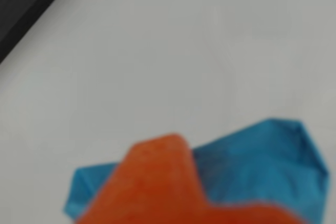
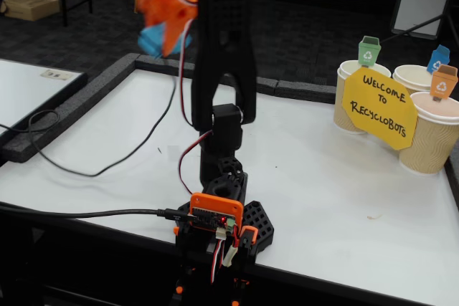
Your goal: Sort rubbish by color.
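Holding a light blue paper wad point(image 1: 262, 166) clamped between its orange fingers point(image 1: 157, 182), gripper point(image 2: 163, 30) raised high above the white table point(image 2: 330, 177), well apart from three tan paper cups point(image 2: 434, 134) and yellow sign point(image 2: 379, 109) at right of the fixed view.

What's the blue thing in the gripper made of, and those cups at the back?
The blue wad looks like matte crumpled paper: flat facets and sharp fold edges. The cups look like tan ribbed paper, judging by the vertical ridges. The gripper seems shut on the wad.
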